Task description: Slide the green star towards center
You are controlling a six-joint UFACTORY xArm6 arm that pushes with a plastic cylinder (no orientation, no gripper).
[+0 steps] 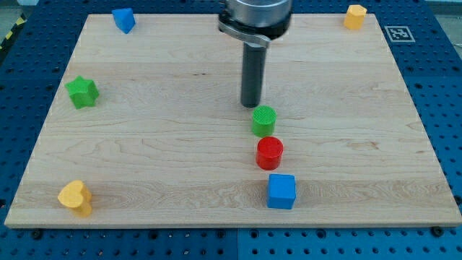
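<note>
**Risk Assessment: Green Star Approach**

No claw is fitted to this arm, so a released or clenched state does not apply and nothing is held; contact is made only by my tip (250,105), the lower end of a straight dark rod.

**Position.** The green star (82,92) is located well apart from my tip, far toward the view's left and at roughly the same height in the view, near the left edge of the worktop (159,159). No contact between the two is shown.

**Hazards.**
- The green cylinder (264,120) stands just beside my tip, toward the view's bottom right. It could be knocked if the tip is swung in that direction, and the red cylinder (270,152) and blue cube (281,191) below it could be displaced in turn.
- The star must be engaged from its far, left side. If it is struck on the near side, it is likely to be driven off the worktop edge.
- An off-centre push against a star point could cause the block to rotate and slip past the rod.
- The blue block (123,19), the yellow heart (76,196) and the yellow block (354,15) lie away from the expected path.

**Orientation.** The star lies flat, one point directed toward the view's top. No long axis is judged to exist; the outline is roughly symmetrical.
</note>
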